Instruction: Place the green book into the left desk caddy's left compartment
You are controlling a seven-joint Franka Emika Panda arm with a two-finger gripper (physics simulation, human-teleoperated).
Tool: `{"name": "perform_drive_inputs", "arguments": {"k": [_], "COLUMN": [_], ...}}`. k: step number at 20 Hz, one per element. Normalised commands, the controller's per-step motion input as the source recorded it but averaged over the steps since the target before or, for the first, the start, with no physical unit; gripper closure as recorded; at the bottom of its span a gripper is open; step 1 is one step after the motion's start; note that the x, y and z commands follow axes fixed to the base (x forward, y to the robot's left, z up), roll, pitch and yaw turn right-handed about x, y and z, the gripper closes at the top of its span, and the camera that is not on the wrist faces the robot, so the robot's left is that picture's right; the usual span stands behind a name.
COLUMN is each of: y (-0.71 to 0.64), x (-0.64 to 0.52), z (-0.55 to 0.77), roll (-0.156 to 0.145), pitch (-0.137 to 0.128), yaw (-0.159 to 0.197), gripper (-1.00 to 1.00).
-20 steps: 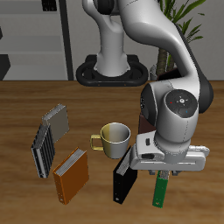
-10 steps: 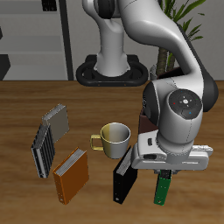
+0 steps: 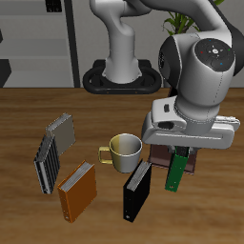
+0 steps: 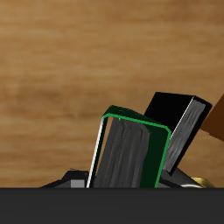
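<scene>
The end effector is clamped on the top of the green book, which hangs upright and clear of the surface, over the part near the front edge. In the wrist view the green book fills the foreground with its pale page edges showing, and the fingertips themselves are hidden, so the grasp is inferred from the book hanging free. Holding the book by its top edge leaves its lower edge free to go down into an open-topped box. The black book stands on the surface just beside and below, near the front edge, and the yellowish mug sits next to it, toward the middle. The left desk caddy is a dark box largely masked by the arm, directly behind the hanging book. The orange-brown book lies well apart toward the opposite side edge. The book is not yet inside any compartment.
</scene>
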Motion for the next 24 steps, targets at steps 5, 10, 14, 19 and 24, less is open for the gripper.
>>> {"name": "perform_drive_inputs", "arguments": {"k": [5,10,14,19,24], "y": [-0.05,0.09,0.23,0.22,0.00], "x": [-0.54,-0.66,-0.82,-0.72,-0.57], "z": [0.73,0.52,0.49,0.26,0.03], "roll": [-0.033,-0.006,0.049,0.035,-0.047], "pitch": [-0.074,-0.071,-0.086,-0.098,-0.021], "yaw": [-0.032,0.013,0.018,0.018,-0.070], "gripper": [1.00,1.00,1.00,1.00,1.00]}}
